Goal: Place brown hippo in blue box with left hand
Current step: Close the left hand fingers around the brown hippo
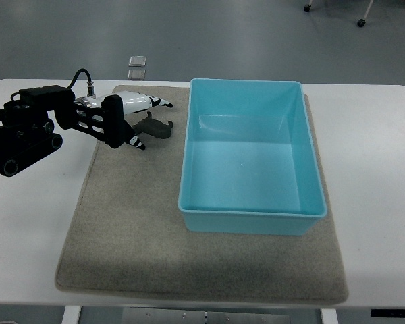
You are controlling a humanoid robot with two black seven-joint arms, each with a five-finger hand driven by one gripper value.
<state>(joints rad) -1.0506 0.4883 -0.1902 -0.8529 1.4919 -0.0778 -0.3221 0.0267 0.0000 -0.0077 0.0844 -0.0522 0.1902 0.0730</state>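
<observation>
A white counter (pixel 378 169) fills most of the frame, covered at its centre by a grey felt mat (pixel 128 229). An empty light-blue box (pixel 253 219) is set on the mat's right half. The left robot hand (pixel 131 121) is seen at the upper left, its black-and-white fingers (pixel 150 102) spread wide, nothing held. A small dark brown hippo (pixel 156 127) lies on the mat between those fingers, just left of the box.

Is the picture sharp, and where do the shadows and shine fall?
Top view: evenly lit and mostly sharp; the blue box shows a pale glare on its floor and casts a soft shadow on the mat in front; the hippo by the left hand looks dark, its details unclear.
</observation>
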